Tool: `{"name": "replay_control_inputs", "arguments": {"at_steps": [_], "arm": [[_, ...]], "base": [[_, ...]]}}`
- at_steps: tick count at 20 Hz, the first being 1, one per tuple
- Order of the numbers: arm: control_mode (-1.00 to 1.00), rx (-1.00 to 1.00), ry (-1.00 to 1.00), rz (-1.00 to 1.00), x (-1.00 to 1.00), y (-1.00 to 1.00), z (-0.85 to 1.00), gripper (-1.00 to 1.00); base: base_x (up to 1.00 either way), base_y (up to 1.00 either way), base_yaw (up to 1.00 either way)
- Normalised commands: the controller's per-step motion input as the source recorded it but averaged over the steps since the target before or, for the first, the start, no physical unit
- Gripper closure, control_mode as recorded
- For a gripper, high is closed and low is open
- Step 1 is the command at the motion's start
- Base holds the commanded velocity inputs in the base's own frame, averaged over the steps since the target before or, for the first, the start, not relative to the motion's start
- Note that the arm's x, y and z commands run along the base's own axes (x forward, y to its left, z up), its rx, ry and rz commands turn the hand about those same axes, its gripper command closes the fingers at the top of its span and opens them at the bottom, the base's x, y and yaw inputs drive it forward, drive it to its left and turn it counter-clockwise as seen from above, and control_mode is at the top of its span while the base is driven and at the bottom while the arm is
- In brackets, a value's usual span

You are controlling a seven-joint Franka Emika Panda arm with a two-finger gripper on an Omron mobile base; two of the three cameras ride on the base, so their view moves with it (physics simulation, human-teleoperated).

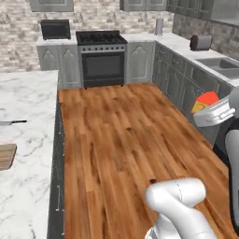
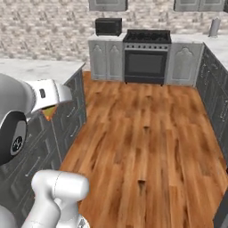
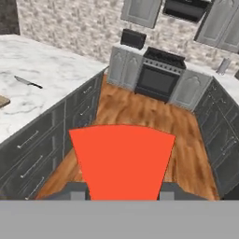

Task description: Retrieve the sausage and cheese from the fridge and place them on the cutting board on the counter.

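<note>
Jaws closed on the cheese [image 3: 122, 158], the gripper [image 3: 122, 195] carries the red-edged wedge in the air above the wood floor [image 1: 126, 140]. Nearest on the counter [image 1: 28, 154], the cutting board [image 1: 6, 156] lies at its left edge, a knife [image 1: 13, 123] just beyond it. Farther off stand the stove [image 1: 101, 58] and a microwave [image 1: 55, 29].
</note>
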Motion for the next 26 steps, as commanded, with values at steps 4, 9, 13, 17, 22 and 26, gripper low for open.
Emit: {"name": "replay_control_inputs", "arguments": {"at_steps": [4, 9, 13, 17, 22, 26], "arm": [[1.00, 0.00, 0.00, 0.00, 0.00, 0.00, 0.00, 1.00], [1.00, 0.00, 0.00, 0.00, 0.00, 0.00, 0.00, 1.00], [1.00, 0.00, 0.00, 0.00, 0.00, 0.00, 0.00, 1.00], [1.00, 0.00, 0.00, 0.00, 0.00, 0.00, 0.00, 1.00], [1.00, 0.00, 0.00, 0.00, 0.00, 0.00, 0.00, 1.00], [1.00, 0.00, 0.00, 0.00, 0.00, 0.00, 0.00, 1.00]], "base": [[0.34, 0.26, 0.50], [0.46, -0.23, 0.63], [0.33, -0.25, 0.71], [0.60, 0.12, 0.58], [0.48, -0.02, 0.49], [0.42, -0.18, 0.50]]}}
